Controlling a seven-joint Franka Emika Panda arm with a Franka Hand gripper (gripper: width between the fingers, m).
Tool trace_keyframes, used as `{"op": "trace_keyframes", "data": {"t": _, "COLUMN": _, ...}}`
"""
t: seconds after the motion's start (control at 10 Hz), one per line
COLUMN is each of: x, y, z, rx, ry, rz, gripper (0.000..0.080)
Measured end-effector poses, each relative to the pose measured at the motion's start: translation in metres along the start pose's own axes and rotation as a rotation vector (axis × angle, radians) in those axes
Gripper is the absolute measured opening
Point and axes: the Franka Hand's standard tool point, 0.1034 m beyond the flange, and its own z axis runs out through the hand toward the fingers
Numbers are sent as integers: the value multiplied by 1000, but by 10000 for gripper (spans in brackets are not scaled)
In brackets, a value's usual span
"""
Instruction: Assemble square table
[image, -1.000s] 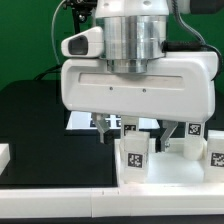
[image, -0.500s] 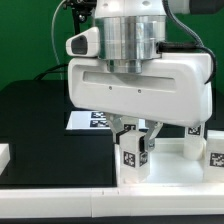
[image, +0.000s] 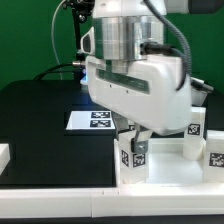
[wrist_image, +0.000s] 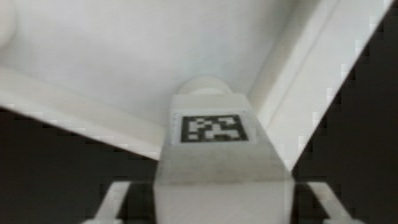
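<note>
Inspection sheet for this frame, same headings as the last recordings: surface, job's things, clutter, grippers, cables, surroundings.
Surface: black table top, with a white ledge along the near edge.
Job's things: a tagged white leg stands between the gripper's fingers; the wrist view shows its tag and the leg clamped on both sides. Two more tagged legs stand at the exterior view's right. A white slab lies behind the held leg in the wrist view.
Clutter: a plain white block at the exterior view's left edge.
Grippers: gripper shut on the leg.
Cables: dark cables run along the arm.
Surroundings: green backdrop; the marker board lies flat on the table.
</note>
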Motion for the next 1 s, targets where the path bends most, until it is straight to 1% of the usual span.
{"op": "trace_keyframes", "data": {"t": 0.1, "x": -6, "y": 0, "z": 0, "rx": 8, "ry": -3, "rz": 185, "gripper": 284}}
{"op": "trace_keyframes", "data": {"t": 0.2, "x": -7, "y": -1, "z": 0, "rx": 13, "ry": -1, "rz": 286, "gripper": 284}}
{"op": "trace_keyframes", "data": {"t": 0.3, "x": -7, "y": 0, "z": 0, "rx": 24, "ry": -1, "rz": 378, "gripper": 285}}
{"op": "trace_keyframes", "data": {"t": 0.4, "x": -6, "y": 0, "z": -1, "rx": 20, "ry": -5, "rz": 443, "gripper": 285}}
{"op": "trace_keyframes", "data": {"t": 0.6, "x": -6, "y": 0, "z": 0, "rx": 20, "ry": -4, "rz": 484, "gripper": 285}}
{"op": "trace_keyframes", "data": {"t": 0.7, "x": -6, "y": 1, "z": 0, "rx": 18, "ry": -3, "rz": 426, "gripper": 285}}
{"op": "trace_keyframes", "data": {"t": 0.8, "x": -6, "y": 2, "z": 0, "rx": -4, "ry": -1, "rz": 266, "gripper": 488}}
{"op": "trace_keyframes", "data": {"t": 0.9, "x": -7, "y": -1, "z": -2, "rx": 0, "ry": 1, "rz": 84, "gripper": 488}}
{"op": "trace_keyframes", "data": {"t": 1.0, "x": -11, "y": -1, "z": -2, "rx": 1, "ry": -2, "rz": -36, "gripper": 613}}
